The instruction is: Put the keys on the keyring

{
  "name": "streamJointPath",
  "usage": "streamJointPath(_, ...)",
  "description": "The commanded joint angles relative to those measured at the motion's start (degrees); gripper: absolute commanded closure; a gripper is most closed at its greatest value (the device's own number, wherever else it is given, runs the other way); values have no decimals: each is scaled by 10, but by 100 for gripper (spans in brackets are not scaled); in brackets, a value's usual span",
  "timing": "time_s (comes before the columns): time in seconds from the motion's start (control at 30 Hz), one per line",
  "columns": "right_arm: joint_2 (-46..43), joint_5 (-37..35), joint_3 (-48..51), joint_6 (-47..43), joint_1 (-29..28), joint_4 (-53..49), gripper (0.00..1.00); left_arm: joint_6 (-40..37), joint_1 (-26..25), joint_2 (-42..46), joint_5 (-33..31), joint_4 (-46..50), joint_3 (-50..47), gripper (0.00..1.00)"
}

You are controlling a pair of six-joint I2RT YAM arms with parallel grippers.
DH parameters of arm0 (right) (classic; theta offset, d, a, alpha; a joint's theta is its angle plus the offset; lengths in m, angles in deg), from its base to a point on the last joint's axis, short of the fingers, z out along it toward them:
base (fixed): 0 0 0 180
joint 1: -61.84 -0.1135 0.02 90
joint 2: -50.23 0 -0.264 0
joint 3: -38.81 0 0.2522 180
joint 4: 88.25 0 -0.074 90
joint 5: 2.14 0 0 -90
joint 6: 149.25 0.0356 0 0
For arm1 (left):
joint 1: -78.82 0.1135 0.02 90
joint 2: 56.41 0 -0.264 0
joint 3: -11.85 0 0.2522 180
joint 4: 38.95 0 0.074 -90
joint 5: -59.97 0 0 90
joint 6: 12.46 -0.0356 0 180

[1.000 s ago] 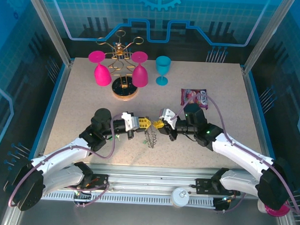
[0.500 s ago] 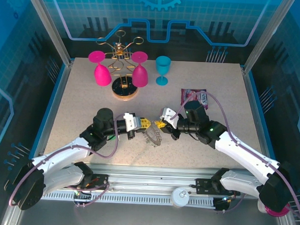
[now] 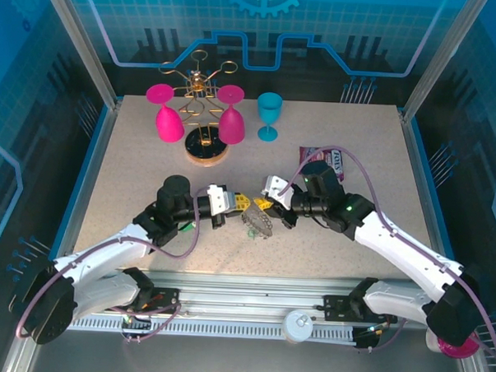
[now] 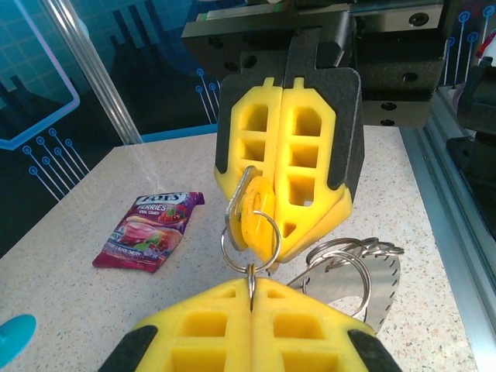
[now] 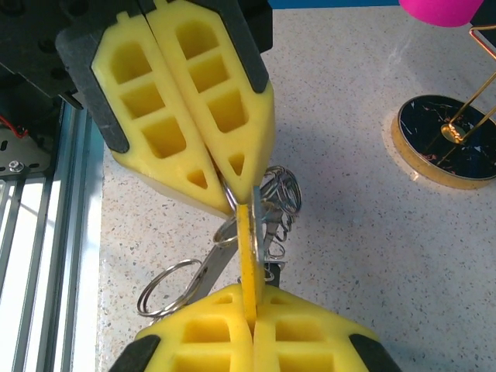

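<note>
The two grippers meet tip to tip over the middle of the table. My left gripper [image 3: 233, 204] [image 4: 251, 285] is shut on a small silver split ring [image 4: 249, 236]. My right gripper [image 3: 266, 205] [image 5: 252, 314] is shut on the yellow-orange key [image 5: 248, 248] [image 4: 257, 219], whose head is threaded through that split ring. The grey keyring [image 3: 257, 223] [image 4: 378, 288], with its ridged rim and several loose split rings, hangs below the left fingers, well above the table. I cannot make out the other keys.
A gold glass rack on a round wooden base [image 3: 207, 149] [image 5: 446, 139] holds two pink glasses at the back. Beside it stands a teal cup [image 3: 269, 114]. A snack packet [image 3: 330, 159] [image 4: 151, 229] lies behind the right arm. A metal rail runs along the table's near edge.
Both grippers have stayed almost in place, still locked together. The hanging keyring has swung and turned from edge-on to showing its face.
</note>
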Motion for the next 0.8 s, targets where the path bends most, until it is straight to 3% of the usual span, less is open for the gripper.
streamJointPath(0.0, 6, -7, -31, -8, -10, -8, 100, 8, 3, 3, -11, -18, -15, 95)
streamJointPath(0.1, 12, -11, -37, -10, -14, -13, 100, 12, 4, 9, -16, -22, -24, 94)
streamJointPath(0.2, 21, -27, -42, -10, -16, -22, 100, 15, 4, 17, -25, -28, -34, 70)
streamJointPath(0.33, 32, -59, -54, -9, -18, -39, 100, 31, 6, 44, -36, -35, -50, 58)
streamJointPath(0.43, 45, -84, -68, -12, -24, -52, 100, 93, 8, 88, -80, -63, -69, 54)
streamJointPath(0.53, 66, -105, -87, -12, -40, -58, 100, 175, 8, 159, -165, -135, -123, 49)
streamJointPath(0.6, 86, -108, -102, -5, -55, -50, 100, 231, 8, 215, -260, -154, -161, 42)
streamJointPath(0.7, 121, -101, -127, 0, -76, -19, 100, 298, 8, 313, -411, -114, -197, 35)
streamJointPath(0.77, 150, -91, -156, 7, -87, 0, 100, 347, 8, 376, -533, -37, -198, 24)
